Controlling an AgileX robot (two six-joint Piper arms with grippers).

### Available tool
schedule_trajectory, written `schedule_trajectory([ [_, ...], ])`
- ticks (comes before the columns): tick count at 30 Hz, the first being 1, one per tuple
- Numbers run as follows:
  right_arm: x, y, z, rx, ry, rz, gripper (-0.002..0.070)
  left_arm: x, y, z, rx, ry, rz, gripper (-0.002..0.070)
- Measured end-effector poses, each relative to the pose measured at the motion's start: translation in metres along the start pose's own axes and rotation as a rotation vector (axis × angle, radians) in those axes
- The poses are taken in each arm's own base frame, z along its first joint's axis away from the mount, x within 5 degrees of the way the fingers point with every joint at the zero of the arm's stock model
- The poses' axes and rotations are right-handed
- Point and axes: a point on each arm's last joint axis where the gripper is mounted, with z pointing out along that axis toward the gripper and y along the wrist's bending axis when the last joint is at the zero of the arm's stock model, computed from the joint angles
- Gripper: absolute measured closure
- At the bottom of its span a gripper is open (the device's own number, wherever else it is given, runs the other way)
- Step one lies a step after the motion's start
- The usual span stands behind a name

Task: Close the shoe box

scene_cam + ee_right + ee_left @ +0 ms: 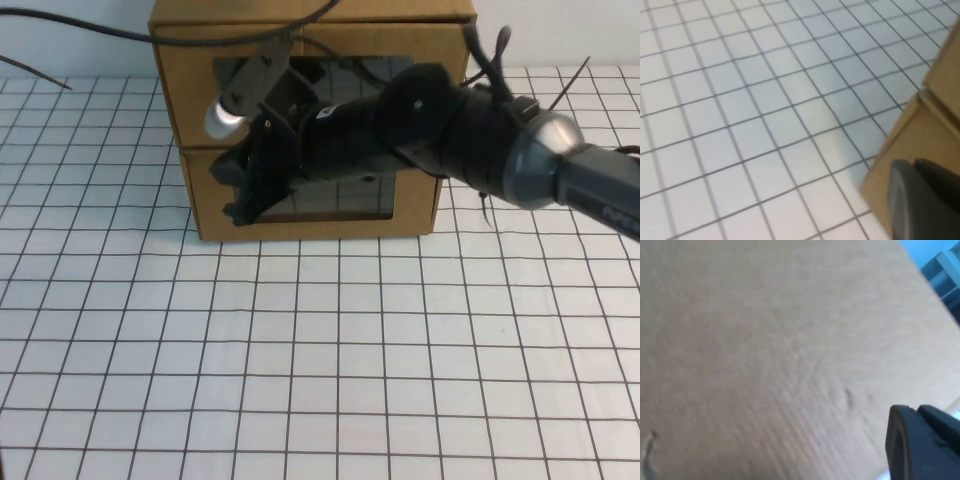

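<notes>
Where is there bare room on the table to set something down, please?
The gridded table is bare in front of the shoe box and on both sides. It is crowded at the box front, where the right end effector sits; the left end effector is near cardboard.

The high camera looks down from the robot's side across the surface (pixel 330 350) to the box (pixel 310 215) at the far edge. The left wrist camera sits very close to the box's cardboard (pixel 765 350). The right wrist camera looks along the box's (pixel 935 130) base onto the gridded surface (pixel 740 100) beside it; all views share the box.
</notes>
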Motion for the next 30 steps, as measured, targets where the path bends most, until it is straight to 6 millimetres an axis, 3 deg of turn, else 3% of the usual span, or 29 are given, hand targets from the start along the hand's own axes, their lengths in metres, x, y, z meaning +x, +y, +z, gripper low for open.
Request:
schedule_trajectory([
  [6,-0.027,0.012,-0.041,-0.05,0.022,-0.092,0.0689,-0.013,-0.042,-0.074,-0.101,-0.106,0.139,0.068],
  [9,-0.038,0.011,-0.066,0.028,0.074,-0.123,0.0689,-0.011,-0.065,-0.118,-0.171,-0.134,0.208,0.068],
  [15,-0.056,0.007,-0.123,0.217,0.174,-0.113,0.0689,0.0,-0.094,-0.178,-0.28,-0.18,0.278,0.068],
  [21,-0.074,0.016,-0.192,0.341,0.188,-0.012,0.0689,0.024,-0.111,-0.218,-0.357,-0.193,0.297,0.068],
  [25,-0.084,0.023,-0.249,0.446,0.129,0.086,0.0689,0.052,-0.114,-0.233,-0.399,-0.145,0.286,0.068],
  [30,-0.077,0.048,-0.325,0.547,0.015,0.18,0.0689,0.092,-0.118,-0.248,-0.414,-0.155,0.263,0.068],
])
